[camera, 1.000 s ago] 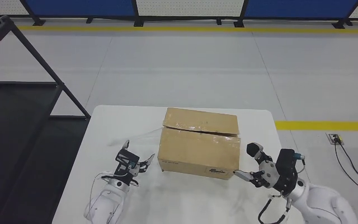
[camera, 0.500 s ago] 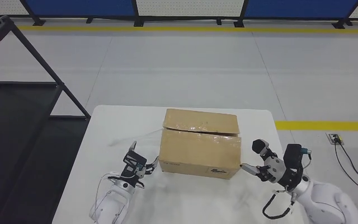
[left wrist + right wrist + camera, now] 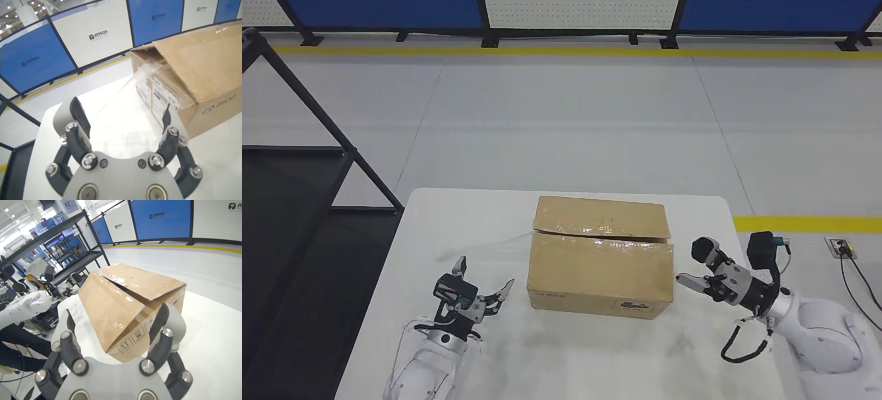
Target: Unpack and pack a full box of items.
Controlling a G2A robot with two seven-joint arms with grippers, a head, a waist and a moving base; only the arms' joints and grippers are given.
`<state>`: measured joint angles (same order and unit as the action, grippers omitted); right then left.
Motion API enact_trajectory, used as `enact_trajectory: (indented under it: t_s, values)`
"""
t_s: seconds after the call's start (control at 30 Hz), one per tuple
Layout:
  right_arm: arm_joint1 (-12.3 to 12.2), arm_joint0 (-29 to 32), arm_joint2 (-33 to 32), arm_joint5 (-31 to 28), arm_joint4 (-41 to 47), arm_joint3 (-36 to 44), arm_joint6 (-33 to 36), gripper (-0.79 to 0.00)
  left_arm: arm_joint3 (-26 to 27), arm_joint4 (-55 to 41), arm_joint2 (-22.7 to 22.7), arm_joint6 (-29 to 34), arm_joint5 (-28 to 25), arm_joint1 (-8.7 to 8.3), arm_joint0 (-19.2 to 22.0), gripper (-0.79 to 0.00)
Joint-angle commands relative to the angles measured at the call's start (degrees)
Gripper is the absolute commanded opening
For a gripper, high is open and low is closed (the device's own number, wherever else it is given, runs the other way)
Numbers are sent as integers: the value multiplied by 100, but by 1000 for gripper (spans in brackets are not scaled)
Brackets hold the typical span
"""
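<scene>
Early stage: box (image 3: pixel 599 262) mid-surface (image 3: pixel 442 230), top flaps (image 3: pixel 143 283) down but seam parted, nothing out yet. L end effector (image 3: pixel 122 106) & R end effector (image 3: pixel 116 311) wide, empty, flanking box. Unpack + repack both left.

Industrial test hall, blue-and-white partition panels (image 3: pixel 382 12), yellow floor line (image 3: pixel 542 50), black metal shelving (image 3: pixel 88 255)

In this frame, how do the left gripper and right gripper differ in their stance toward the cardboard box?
The left gripper stands off the cardboard box, bare table between them; the right gripper is close up to the opposite end, contact unclear. The left gripper faces the end trailing a loose tape strip; the right gripper faces the end with arrow marks. Both are open, empty and pointed at the box.
</scene>
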<state>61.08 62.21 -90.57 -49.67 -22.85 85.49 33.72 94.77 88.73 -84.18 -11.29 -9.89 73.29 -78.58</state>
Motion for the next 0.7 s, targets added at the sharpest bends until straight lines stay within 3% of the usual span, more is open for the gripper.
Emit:
enact_trajectory:
  t_s: [0.0, 0.2, 0.67]
  values:
    - [-15, -198, 111, 110, 453, -232, 272, 0, 23, -165, -129, -108, 7, -9, -99, 0]
    - [-53, -744, 427, 204, 1527, -853, 970, 0, 42, -938, -536, -425, -394, -46, -319, 0]
    - [-125, -1279, 996, -21, 2488, -1562, 1990, 0, 42, -938, -536, -425, -394, -46, -319, 0]
